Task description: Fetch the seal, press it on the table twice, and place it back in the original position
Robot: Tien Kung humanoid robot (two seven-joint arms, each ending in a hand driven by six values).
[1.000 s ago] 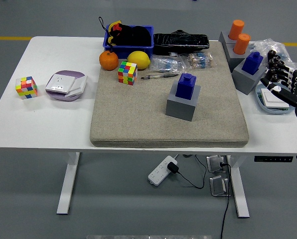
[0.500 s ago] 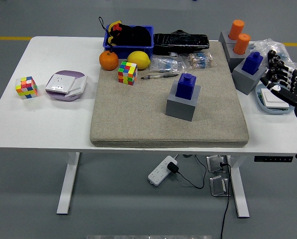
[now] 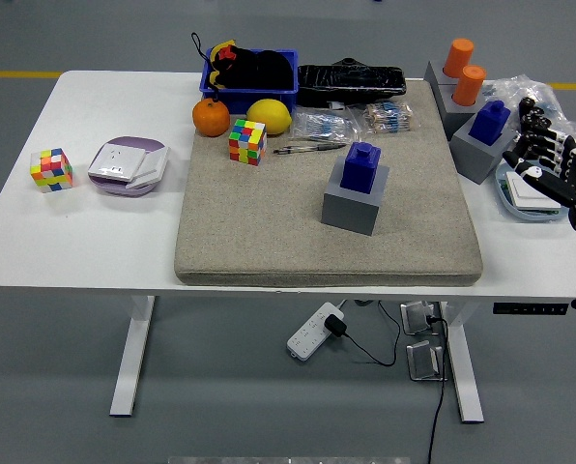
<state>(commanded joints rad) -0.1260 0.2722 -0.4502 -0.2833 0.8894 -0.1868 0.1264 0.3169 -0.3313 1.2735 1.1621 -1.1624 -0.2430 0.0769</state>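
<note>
Grey floor with a yellow line across the top surrounds a white table [image 3: 75, 242] on white legs; a power strip [image 3: 314, 332] and cables lie beneath it. Most of the tabletop's middle is covered by a beige mat [image 3: 269, 222].

On the mat, just right of its centre, a blue seal [image 3: 362, 166] stands upright in a grey block [image 3: 354, 201]. At 3 o'clock from it, off the mat's right edge, a second blue seal [image 3: 490, 122] sits in its own grey block, with two orange seals [image 3: 463, 70] at 12 o'clock from that one.

At the mat's 11 o'clock lie an orange [image 3: 211, 117], a lemon [image 3: 269, 116], a cube [image 3: 246, 141] and a pen [image 3: 307, 148], in front of a blue bin [image 3: 283, 92] and a black bag [image 3: 351, 79]. Far left are another cube [image 3: 51, 168] and a white-and-lilac box [image 3: 127, 165]. No writing is legible anywhere.

The right hand [image 3: 549, 159] hovers at the right edge above a white dish [image 3: 530, 198], fingers loosely extended, grasping nothing, just beside the second blue seal.
</note>
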